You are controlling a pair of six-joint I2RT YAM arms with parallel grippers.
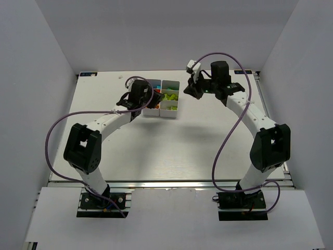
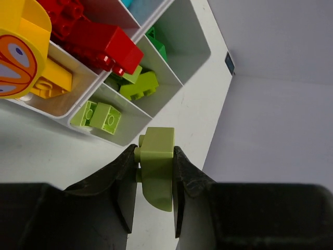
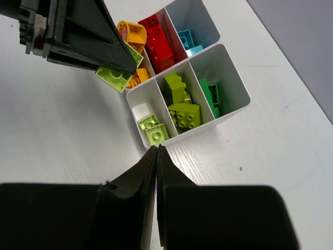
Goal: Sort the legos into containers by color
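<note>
the left hand [image 2: 155,152] was pinching a lime brick [image 2: 157,177] between its two fingers, the studded top and hollow underside of the brick against the pads and the studs facing sideways. the grip was central, so the brick sat square and did not tilt. it was probably held this way so that it could be carried over a wall of the tray [image 2: 208,49] and dropped in.

the tray lay near the far edge of the desk [image 1: 208,146], a little left of centre. its compartments held sorted bricks: yellow and orange, red, and light blue in one row; lime, lime, and dark green in the other. the two lime compartments lay nearest the held brick, which suggests the carry was almost complete and only the release remained.

the held brick was clear of the desk, up above the tray, about midway between its left and right sides. no loose brick showed on the desk.

the right hand [image 3: 157,150] was pressed together with nothing between its fingers. it hung above the desk off the right side of the tray, apart from it. this probably kept it out of the left hand's path. every brick in view lay in the tray or in the left hand, none at the right hand.
</note>
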